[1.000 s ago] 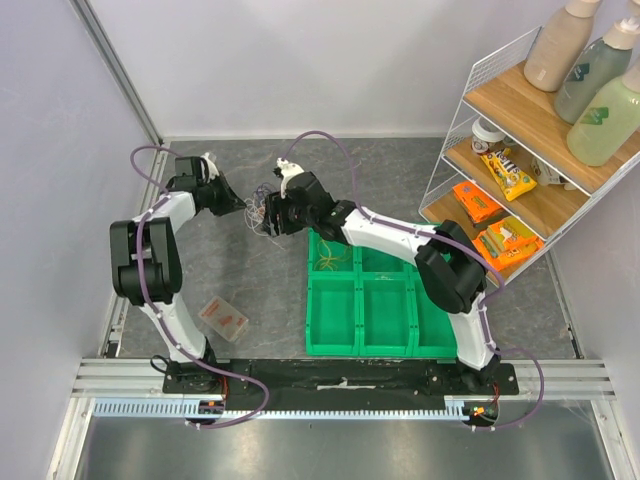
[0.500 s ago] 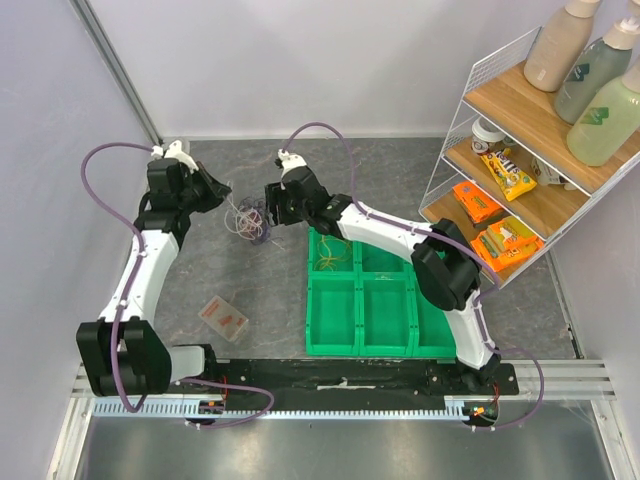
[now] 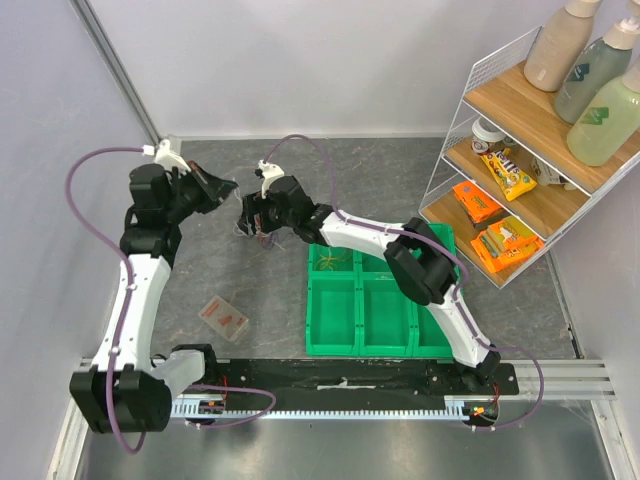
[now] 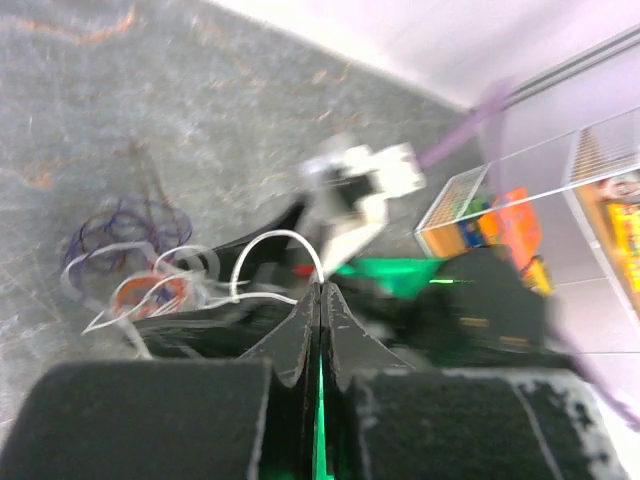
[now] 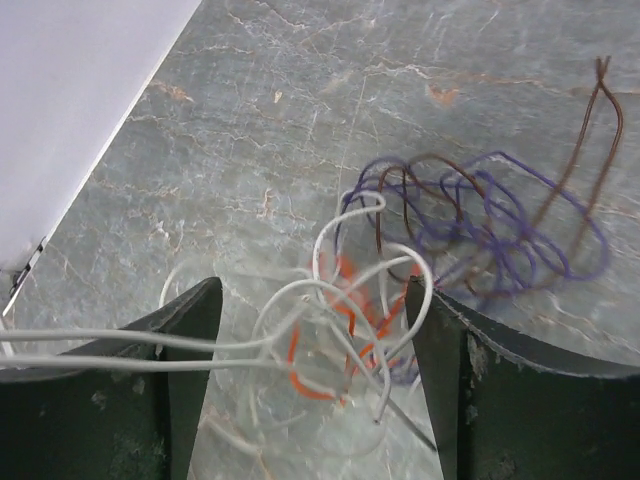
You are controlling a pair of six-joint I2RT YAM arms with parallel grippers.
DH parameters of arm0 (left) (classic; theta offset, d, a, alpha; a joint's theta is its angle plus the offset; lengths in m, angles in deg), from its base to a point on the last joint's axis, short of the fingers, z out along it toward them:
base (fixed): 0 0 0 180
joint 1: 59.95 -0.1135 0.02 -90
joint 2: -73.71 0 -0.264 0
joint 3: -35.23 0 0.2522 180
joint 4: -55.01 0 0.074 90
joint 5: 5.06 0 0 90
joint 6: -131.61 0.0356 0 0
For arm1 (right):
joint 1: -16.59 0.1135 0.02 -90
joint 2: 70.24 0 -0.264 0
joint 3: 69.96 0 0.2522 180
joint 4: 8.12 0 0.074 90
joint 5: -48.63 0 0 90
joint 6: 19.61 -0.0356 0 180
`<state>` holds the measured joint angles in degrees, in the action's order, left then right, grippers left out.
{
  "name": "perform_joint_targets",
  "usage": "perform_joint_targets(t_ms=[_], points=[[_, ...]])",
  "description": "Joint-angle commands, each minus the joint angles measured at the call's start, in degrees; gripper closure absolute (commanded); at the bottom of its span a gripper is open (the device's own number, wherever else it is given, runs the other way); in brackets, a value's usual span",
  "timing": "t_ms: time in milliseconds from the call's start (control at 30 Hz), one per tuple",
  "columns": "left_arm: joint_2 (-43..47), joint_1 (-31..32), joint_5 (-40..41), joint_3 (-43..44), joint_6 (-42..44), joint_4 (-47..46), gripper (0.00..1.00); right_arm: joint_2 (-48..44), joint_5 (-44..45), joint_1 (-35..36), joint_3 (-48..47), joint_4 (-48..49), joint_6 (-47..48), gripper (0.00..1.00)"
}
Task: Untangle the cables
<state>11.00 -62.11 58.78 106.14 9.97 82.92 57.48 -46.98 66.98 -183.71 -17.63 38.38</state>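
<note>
Since the left gripper (image 4: 320, 290) backed off further left of the green tray (image 3: 362, 351), clamped shut on a white strand (image 4: 270, 240), the cables (image 5: 400, 270) on the table (image 3: 250, 290) off the tray's far-left corner are getting teased apart; right gripper (image 5: 312, 315) followed, spread wide over them, holding nothing. Snack packs (image 3: 505, 170), bottles (image 3: 598, 110): no legible text.

top: I see bright, even light, soft shadows, sharp | left wrist: I get heavy motion blur, shelf (image 4: 470, 195) smeared | right wrist: cables (image 5: 422, 290) slightly streaked, purple loops softest
</note>
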Motion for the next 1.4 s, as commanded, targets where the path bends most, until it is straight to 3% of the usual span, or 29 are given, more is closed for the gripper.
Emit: perform_joint_targets(t_ms=[0, 100, 300, 533, 700, 800, 900, 1033, 1167, 1367], points=[[7.3, 0.2, 0.8, 11.9, -6.4, 0.9, 0.98, 7.1, 2.2, 0.3, -8.0, 2.3, -3.0, 0.2], [8.4, 0.2, 6.6, 24.7, -4.8, 8.2, 0.98, 10.6, 10.2, -0.4, -13.9, -3.7, -4.5, 0.2], [6.9, 0.3, 9.7, 46.3, -5.4, 14.1, 0.98, 13.6, 11.3, -2.4, -17.7, -4.1, -3.5, 0.2], [1.6, 0.3, 6.0, 57.5, -7.7, 14.8, 0.98, 16.2, 10.4, -4.6, -22.1, -8.7, 1.6, 0.18], [1.3, 0.2, 3.1, 48.9, -3.3, 17.7, 0.97, 8.2, 7.0, -5.1, -14.7, -10.0, 3.9, 0.2], [2.4, 0.2, 3.8, 33.8, -0.5, 17.8, 0.6, 1.8, 2.4, -6.8, -8.6, -10.8, -0.1, 0.19], [0.9, 0.0, 5.5, 20.5, 3.5, 15.7, 0.47, -3.4, -1.0, -7.5, -3.5, -10.9, 0.8, 0.16], [-6.4, -0.3, 0.9, 12.3, 4.5, 9.9, 0.46, -7.2, -4.8, -9.2, 1.5, -8.6, -0.9, 0.18], [-17.6, 0.0, -7.2, 12.5, 3.5, 5.5, 0.53, -7.9, -6.9, -10.0, 2.7, -7.2, -2.5, 0.33], [-31.3, 6.2, 1.1, 20.4, 6.8, 4.9, 0.51, -8.4, -7.0, -10.6, 4.9, -5.7, -2.9, 0.42]])
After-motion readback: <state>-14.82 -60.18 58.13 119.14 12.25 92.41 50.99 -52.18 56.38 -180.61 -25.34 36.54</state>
